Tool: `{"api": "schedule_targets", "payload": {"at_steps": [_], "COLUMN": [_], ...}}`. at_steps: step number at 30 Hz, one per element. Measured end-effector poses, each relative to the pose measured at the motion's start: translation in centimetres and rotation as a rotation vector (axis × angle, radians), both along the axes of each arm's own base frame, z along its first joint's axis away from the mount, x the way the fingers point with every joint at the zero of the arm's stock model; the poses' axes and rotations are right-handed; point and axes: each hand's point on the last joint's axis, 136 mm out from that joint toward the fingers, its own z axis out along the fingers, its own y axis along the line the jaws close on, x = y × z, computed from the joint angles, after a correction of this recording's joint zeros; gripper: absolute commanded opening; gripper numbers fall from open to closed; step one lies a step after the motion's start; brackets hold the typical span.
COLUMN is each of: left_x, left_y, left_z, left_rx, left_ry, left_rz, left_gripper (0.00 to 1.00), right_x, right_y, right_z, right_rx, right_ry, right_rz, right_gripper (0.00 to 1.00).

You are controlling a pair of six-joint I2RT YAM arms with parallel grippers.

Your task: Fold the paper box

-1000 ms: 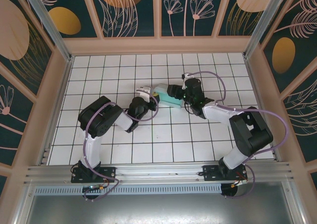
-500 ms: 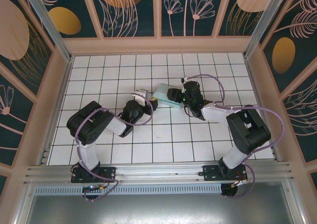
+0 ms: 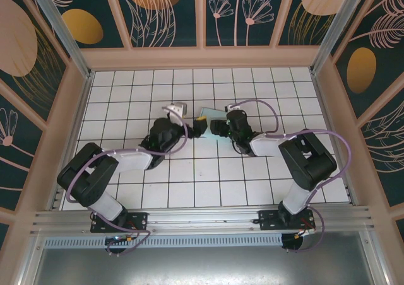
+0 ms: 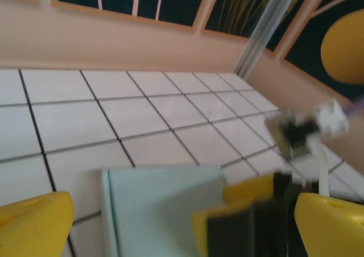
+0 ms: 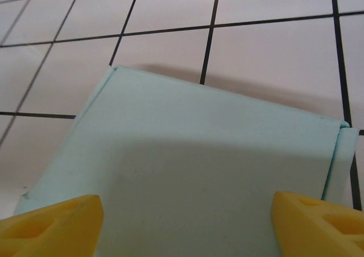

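Right now I am keeping both claws at the paper box [image 3: 203, 115], which is lying flat on the white tiled worktop [image 3: 132, 178]. My left claw [image 3: 197, 128] is sitting just at the box's left side and my right claw [image 3: 218, 127] just at its right side, tips facing each other across it. The right arm is clearly the nearer one. I am judging that the coming move turns on this: the box is lying straight ahead of each claw, between the two.

In my left wrist view the left claw is gaping wide. Its yellow fingers [image 4: 34, 226] are standing clear of the box's left edge and gripping nothing, and the right claw is sitting on the box's far right part.

In my right wrist view the box's broad mint face is stretching crosswise beneath both right fingers [image 5: 54, 226], with a narrow side flap at its right end. Those fingers are standing wide apart, and they are not pinching the card, only hovering over it.

From above, both claws are covering most of the box, so I cannot make out its long axis or how far its flaps are tucked. Its near edge is cut off in both wrist views.
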Motion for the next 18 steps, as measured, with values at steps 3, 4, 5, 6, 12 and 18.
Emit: {"api": "schedule_targets", "payload": {"at_steps": [3,4,5,6,12,18], "left_x": [2.7,3.6,4.4,5.3,9.0,7.1], "left_y": [0.3,0.7,0.9,1.0,0.3,0.4], "left_z": [2.3,2.7,2.7,2.4,-3.8,-11.5], "left_rx": [-0.047,-0.056,-0.057,-0.049,0.080,0.220], "left_ry": [0.019,0.038,0.060,0.087,0.306,0.532], "left_rz": [0.038,0.056,0.071,0.085,0.112,0.079], "left_gripper": [0.99,0.99,0.99,0.99,0.91,0.75], "right_x": [0.1,0.1,0.1,0.1,-0.2,-0.4], "right_y": [0.1,0.0,0.0,0.0,-0.5,-0.7], "right_z": [0.0,0.0,0.0,0.0,0.5,1.6], "right_rx": [-0.032,-0.033,-0.030,-0.027,0.028,0.097], "right_ry": [-0.016,-0.018,-0.021,-0.023,-0.018,-0.020], "right_rz": [0.001,0.001,0.001,0.003,0.019,0.037], "right_gripper": [0.80,0.80,0.80,0.80,0.80,0.80]}}
